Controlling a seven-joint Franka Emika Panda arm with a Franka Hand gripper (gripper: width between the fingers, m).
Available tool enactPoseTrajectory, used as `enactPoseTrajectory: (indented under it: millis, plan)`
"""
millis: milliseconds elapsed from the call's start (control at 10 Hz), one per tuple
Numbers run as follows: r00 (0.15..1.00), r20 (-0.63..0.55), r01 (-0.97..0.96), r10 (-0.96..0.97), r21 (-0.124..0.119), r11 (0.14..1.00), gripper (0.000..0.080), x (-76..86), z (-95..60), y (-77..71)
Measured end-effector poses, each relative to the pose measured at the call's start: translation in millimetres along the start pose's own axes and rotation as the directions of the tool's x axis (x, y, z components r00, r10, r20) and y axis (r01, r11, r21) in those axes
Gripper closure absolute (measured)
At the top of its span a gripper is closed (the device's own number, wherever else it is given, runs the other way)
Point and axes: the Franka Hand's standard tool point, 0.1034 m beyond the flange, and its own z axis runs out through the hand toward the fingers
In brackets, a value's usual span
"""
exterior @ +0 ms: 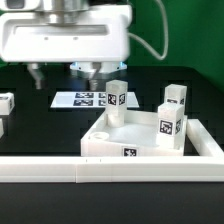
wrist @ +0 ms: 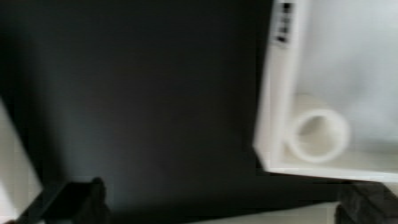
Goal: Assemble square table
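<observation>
The square table [exterior: 135,130], a large white slab with a raised rim, lies flat on the black counter [exterior: 40,125], and a black-and-white tag shows on the edge facing the exterior camera. This slab serves as the landmark. Just beyond that tagged edge, toward the camera, runs the long white border rail [exterior: 60,170], touching or nearly touching the slab. Three legs stand upright on or at the slab: one leg at its far corner [exterior: 117,97], on the exterior view's left, a second leg [exterior: 177,100] at the far side on the exterior view's right, and a third leg [exterior: 167,127] in front of the second, nearer the tagged edge. Behind the slab, flat on the counter, lies the marker board [exterior: 78,99]. Well away from the slab, at the exterior view's left border, sits another small white tagged block [exterior: 6,102]. The tool [exterior: 64,72] hangs near the border rail, by the slab's near corner on the exterior view's left; its fingers are spread apart and empty. In the wrist view a corner of the slab [wrist: 338,90] with a round socket [wrist: 320,135] is visible against the dark counter
</observation>
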Motion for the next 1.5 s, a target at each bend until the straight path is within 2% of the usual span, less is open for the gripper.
enactPoseTrajectory:
  millis: [100,700,900,1000,1200,1300,1500]
  plan:
    - [1.0,0.001,-0.01,0.01,-0.006,1.0,0.0151,-5.8,4.5,7.0]
    - [1.0,0.009,-0.005,0.005,-0.006,1.0,0.0151,-10.7,6.7,8.5]
    - [0.999,0.032,0.031,-0.03,-0.03,0.999,0.0151,-48.4,20.9,51.1]
    - [0.998,0.049,0.043,-0.041,-0.04,0.998,0.0151,-61.7,26.8,73.3]
    - [0.994,0.06,0.089,-0.086,-0.052,0.995,0.0151,-72.4,29.2,113.0]
    - [0.996,0.059,0.076,-0.072,-0.053,0.996,0.0151,-73.8,28.7,121.5]
    - [0.995,0.06,0.083,-0.08,-0.05,0.995,0.0151,-72.7,29.5,114.9]
